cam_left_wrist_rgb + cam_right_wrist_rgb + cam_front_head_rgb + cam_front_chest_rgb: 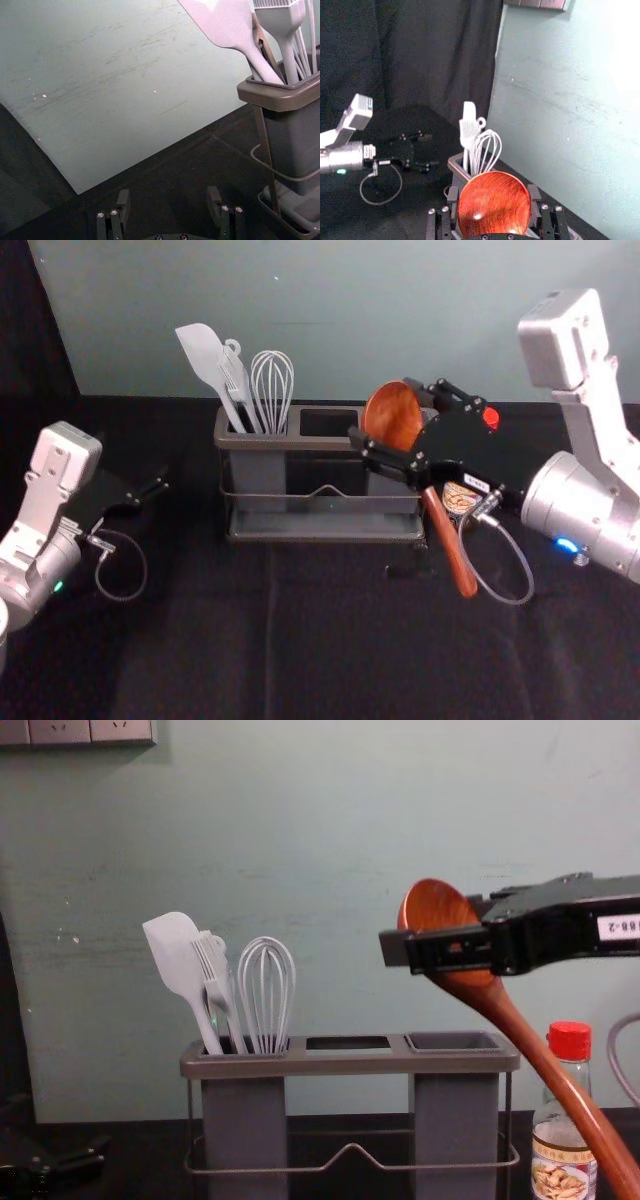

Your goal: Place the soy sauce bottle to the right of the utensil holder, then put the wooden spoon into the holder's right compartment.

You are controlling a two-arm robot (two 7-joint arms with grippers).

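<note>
While your right gripper (385, 414) pinched the spoon (450, 544) by its round head, above the holder's (320, 443) right end, that stiff, light wood seemed slippery but well held; your left gripper (168, 195) was spread, at left.

Left arm (38, 568) and right arm (590, 502): silver-white, round barrel at the wrist, boxy pale housing on an angled bracket; small green light (58, 586) on the left one, blue light (567, 545) on the right; left gripper (150, 488) and right gripper (383, 412) matte black, jointed linkages, blocky tips, bright screw heads (224, 208); thin grey cable looped at each wrist; white label (618, 927), dark print, on the right gripper.
</note>
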